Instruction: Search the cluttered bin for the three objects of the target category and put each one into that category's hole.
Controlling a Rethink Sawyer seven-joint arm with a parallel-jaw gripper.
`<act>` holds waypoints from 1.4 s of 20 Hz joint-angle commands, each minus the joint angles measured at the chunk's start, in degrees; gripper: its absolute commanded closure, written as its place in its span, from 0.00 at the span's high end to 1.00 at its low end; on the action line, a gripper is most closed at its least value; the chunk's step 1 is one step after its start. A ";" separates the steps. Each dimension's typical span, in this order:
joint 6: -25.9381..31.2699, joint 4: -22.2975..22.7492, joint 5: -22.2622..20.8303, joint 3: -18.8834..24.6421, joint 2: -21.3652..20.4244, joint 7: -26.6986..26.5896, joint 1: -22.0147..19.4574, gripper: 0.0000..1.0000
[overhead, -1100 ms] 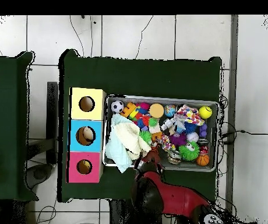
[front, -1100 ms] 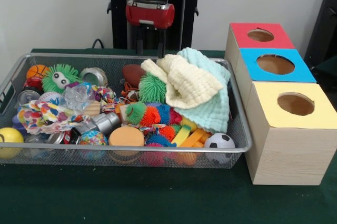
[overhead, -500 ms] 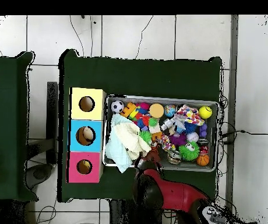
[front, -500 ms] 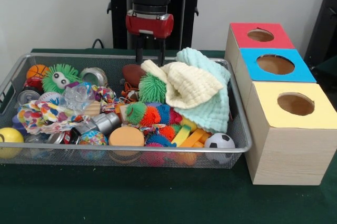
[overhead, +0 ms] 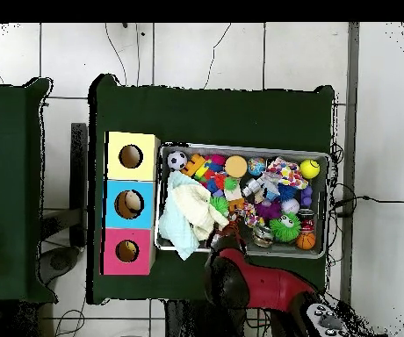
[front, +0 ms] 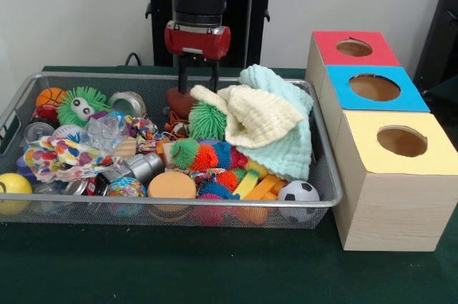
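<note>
The gripper hangs over the far edge of the wire bin, its two dark fingers pointing straight down and parted, with nothing between them. Their tips stand just above the brown football, which lies against the bin's far wall; whether they touch it I cannot tell.

Just beside the football, toward the boxes, sits a green spiky ball, half tucked under a cream cloth that lies on top of a mint cloth. On the football's other side are a metal tin, a green fuzzy toy with eyes and a small basketball. Farther from the football, toward the bin's near wall, lie an orange spiky ball, a tan disc, a soccer ball and a yellow ball.

Beside the bin stand three wooden boxes in a row, each with a round hole in its top: the red box, the blue box and the yellow box.

From overhead, the red arm reaches in over the bin's edge.
</note>
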 commanded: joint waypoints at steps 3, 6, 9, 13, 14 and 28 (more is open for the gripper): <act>4.56 -8.58 -2.68 4.95 -2.08 1.56 -3.97 1.00; 5.28 -8.76 -2.69 5.12 -2.55 1.42 -4.15 1.00; 4.44 -9.30 -3.00 4.30 -1.74 1.31 -3.98 1.00; 4.29 -9.79 -3.80 4.67 -0.10 0.97 -5.13 1.00; 4.20 -9.74 -3.92 4.79 0.27 1.11 -5.30 1.00; -1.17 -7.89 -1.92 9.56 7.47 6.99 -7.15 1.00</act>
